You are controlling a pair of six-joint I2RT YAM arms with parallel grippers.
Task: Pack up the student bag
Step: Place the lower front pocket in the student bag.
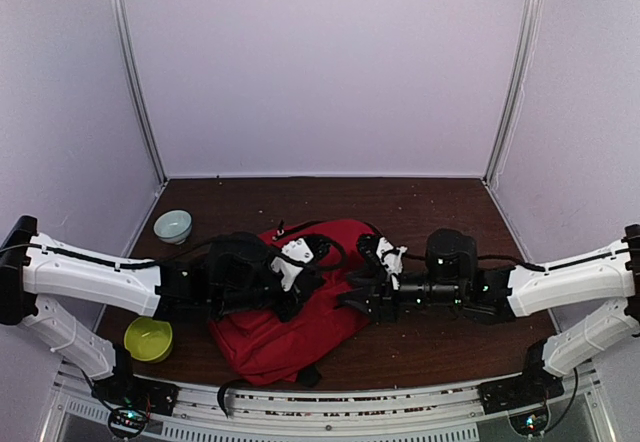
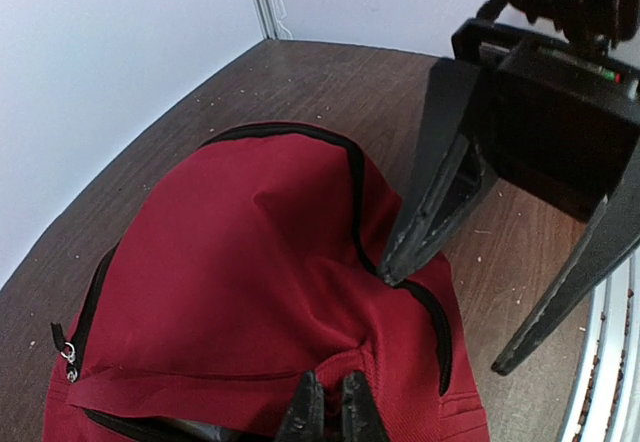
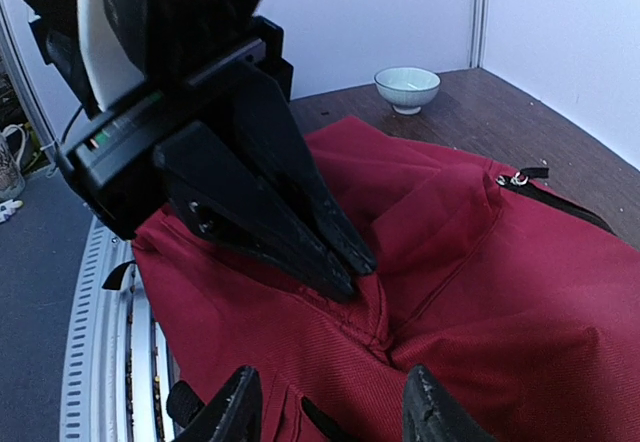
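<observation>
The student bag [image 1: 275, 334] lies slumped on its side in the middle of the bench [image 1: 430, 212], nearer the front edge than the back wall, with both arms reaching in over it from either side. The left tool [image 3: 355, 274] is pinched shut on a small fold of the red cloth, and the fabric puckers towards its tips. To my eye that is a hold meant to keep the soft bag from sliding or to lift a flap of it. The right tool [image 3: 332, 377] faces it with its jaws spread and nothing between them. One finger [image 2: 425, 212] rests its tip right on the black zip line [image 2: 355, 177] while the other hangs off the bag's edge, so I would guess it is feeling for the zip or the seam to work the bag open. A zip pull [image 3: 515, 177] lies further round, well apart from both tools. A pale bowl [image 3: 407, 87] and a yellow-green bowl [image 1: 148, 339] stand on the left side of the bench, clear of the bag. From here I cannot tell whether the main compartment is open.
</observation>
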